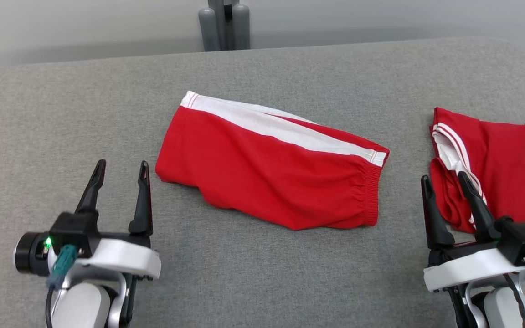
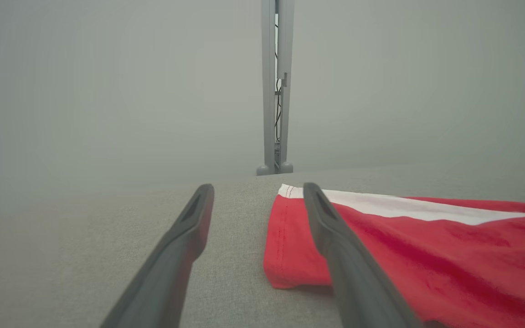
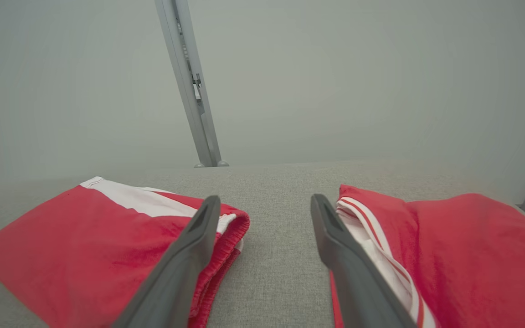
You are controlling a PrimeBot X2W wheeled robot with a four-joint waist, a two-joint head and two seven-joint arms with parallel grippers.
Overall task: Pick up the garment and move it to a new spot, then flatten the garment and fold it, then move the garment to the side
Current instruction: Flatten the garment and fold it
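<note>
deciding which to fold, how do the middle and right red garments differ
The middle garment lies flat and smooth; the right garment is bunched up. The middle garment shows whole in the head view; the right garment runs off its edge. Both are red with white stripes.

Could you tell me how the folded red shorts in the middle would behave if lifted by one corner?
The middle shorts look thin and soft, so they would probably droop and unfold. On the grey surface, a push likely bunches them.
</note>
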